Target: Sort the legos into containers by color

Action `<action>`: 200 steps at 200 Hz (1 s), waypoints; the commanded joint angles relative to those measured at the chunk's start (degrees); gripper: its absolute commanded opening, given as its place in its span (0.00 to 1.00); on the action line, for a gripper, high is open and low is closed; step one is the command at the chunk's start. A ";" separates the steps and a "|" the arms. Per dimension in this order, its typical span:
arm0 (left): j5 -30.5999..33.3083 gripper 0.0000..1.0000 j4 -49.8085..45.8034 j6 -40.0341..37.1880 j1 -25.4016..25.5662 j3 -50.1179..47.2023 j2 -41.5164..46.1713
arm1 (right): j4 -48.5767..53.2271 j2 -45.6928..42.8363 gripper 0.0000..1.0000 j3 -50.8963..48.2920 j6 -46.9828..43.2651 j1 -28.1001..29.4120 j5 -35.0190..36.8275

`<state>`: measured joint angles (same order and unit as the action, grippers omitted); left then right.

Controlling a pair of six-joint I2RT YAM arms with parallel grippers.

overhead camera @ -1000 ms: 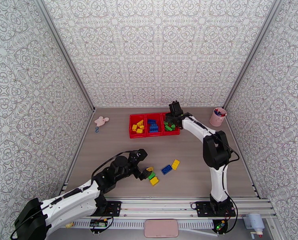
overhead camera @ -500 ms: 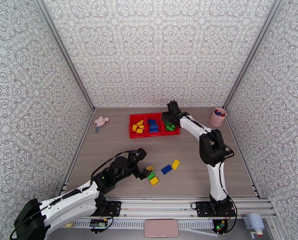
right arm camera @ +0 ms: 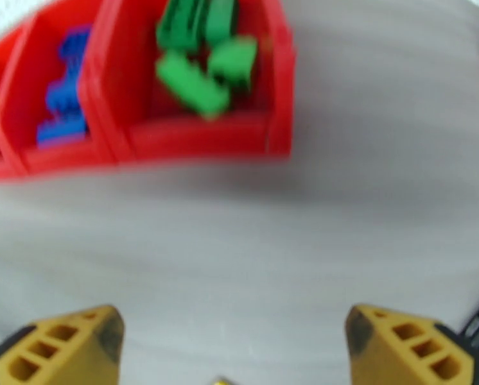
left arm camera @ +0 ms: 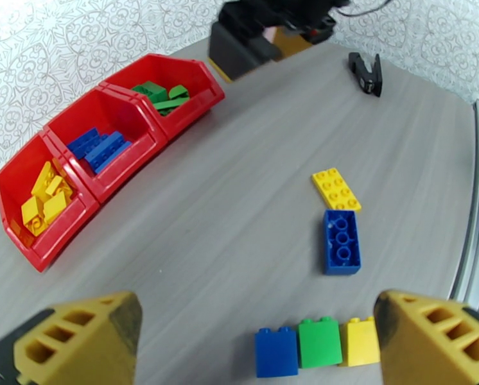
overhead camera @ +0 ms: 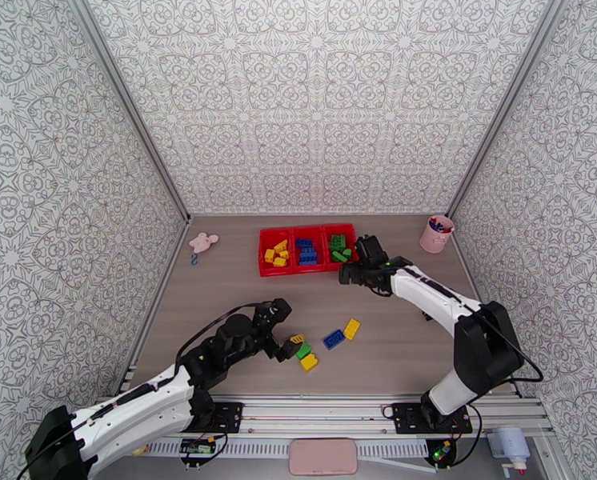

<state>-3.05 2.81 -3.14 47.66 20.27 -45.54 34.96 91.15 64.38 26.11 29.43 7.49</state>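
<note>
A grey wood-grain table [overhead camera: 242, 314], walled in by patterned panels, is taken up at its far side by the red tray [overhead camera: 308, 270]. Yellow legos [left arm camera: 42, 199] are held in its left compartment, blue ones [left arm camera: 101, 147] in the middle and green ones [right arm camera: 198, 65] in the right.

Well in front of the tray, a flat yellow brick [left arm camera: 336, 189] and a blue brick [left arm camera: 341, 242] are laid touching end to end. Nearer still, a row of three bricks [left arm camera: 317, 344], blue, green and yellow, is flanked by the widely spread fingers of the left gripper [overhead camera: 286, 331], whose arm is stretched low and forward.

The right arm is bent at the elbow and angled towards the tray's near right corner. The right gripper [right arm camera: 236, 344] is held just in front of that corner, fingers spread wide with nothing between them.
</note>
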 commanded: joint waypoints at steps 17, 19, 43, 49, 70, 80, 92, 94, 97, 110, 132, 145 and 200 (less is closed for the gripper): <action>-5.22 1.00 -2.35 -3.05 -1.08 1.44 -1.59 | 10.77 -0.96 0.95 -3.85 3.78 4.93 -2.66; -5.41 1.00 -2.36 -3.13 -1.05 1.57 -1.71 | 10.79 -0.80 0.95 -3.87 3.95 5.22 -2.79; -7.26 1.00 -3.02 -4.97 -1.09 2.61 -3.51 | 11.16 2.47 0.95 -3.31 4.69 7.41 -4.15; -7.66 1.00 -3.20 -5.41 -1.11 2.75 -3.95 | 11.57 3.54 0.96 -2.88 4.91 7.63 -4.15; -8.11 1.00 -3.18 -6.00 -1.05 3.18 -4.80 | 12.85 7.37 0.95 -1.38 5.99 7.84 -3.75; -8.12 1.00 -3.15 -5.94 -0.96 3.22 -4.82 | 13.32 8.72 0.95 -1.06 6.40 7.85 -3.54; -7.90 1.00 -3.25 -5.76 -0.74 3.14 -4.69 | 13.72 9.86 0.95 -1.15 6.91 7.85 -3.41; -7.82 1.00 -3.29 -5.70 -0.66 3.12 -4.61 | 13.77 9.97 0.95 -1.22 6.98 7.82 -3.37; -7.77 1.00 -3.33 -5.66 -0.62 3.09 -4.58 | 13.75 10.15 0.95 -1.33 7.02 7.83 -3.42; -7.42 1.00 -3.50 -5.52 -0.32 2.84 -4.23 | 13.33 10.63 0.95 -2.13 7.11 7.83 -4.10; -6.89 1.00 -3.51 -5.17 -0.06 2.37 -3.97 | 12.93 11.66 0.94 -3.46 7.29 7.67 -5.20; -6.80 1.00 -3.51 -5.13 -0.11 2.28 -4.03 | 12.92 11.61 0.93 -3.85 7.29 7.67 -5.37; -6.93 1.00 -2.45 -4.90 -0.07 2.24 -5.15 | 13.89 8.97 0.73 -5.56 8.16 7.07 -5.20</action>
<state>-9.39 0.56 -7.77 47.27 21.82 -50.17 46.39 101.23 61.14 33.32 37.01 2.31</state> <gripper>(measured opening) 0.996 0.758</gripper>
